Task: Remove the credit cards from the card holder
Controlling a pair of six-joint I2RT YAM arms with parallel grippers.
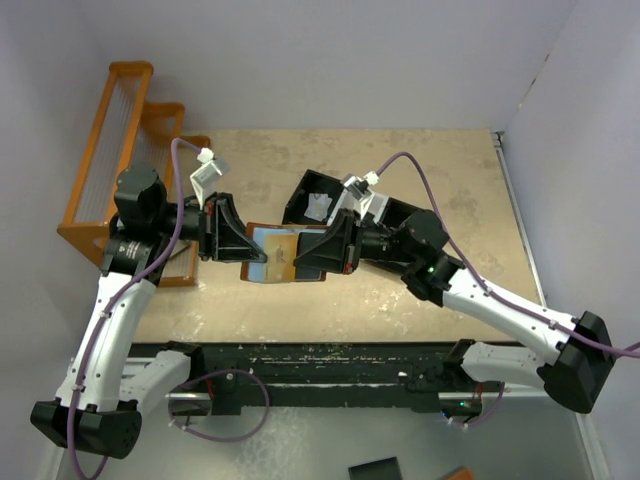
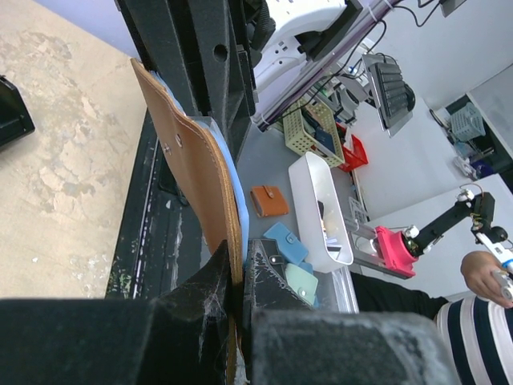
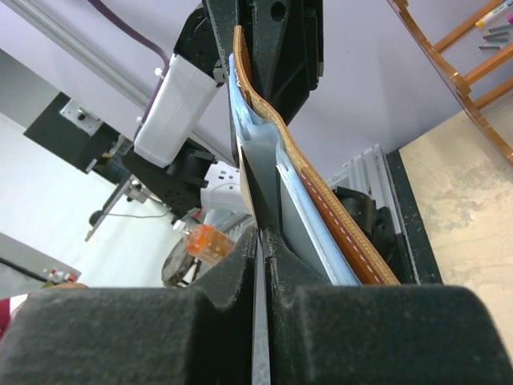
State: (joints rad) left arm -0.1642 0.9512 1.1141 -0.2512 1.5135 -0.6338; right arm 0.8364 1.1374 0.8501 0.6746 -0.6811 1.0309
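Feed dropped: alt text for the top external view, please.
Both arms meet over the table, the left gripper and right gripper clamped on opposite ends of the open brown card holder, its pale blue lining showing. A black tray sits just behind; an orange rack stands far left.

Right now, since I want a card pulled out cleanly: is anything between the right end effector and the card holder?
Nothing visible does. The right end effector is shut on a grey sheet, likely a card, in the card holder; the left end effector clamps its far edge.

Brown card holder [image 1: 275, 250], open, pale-blue lining exposed
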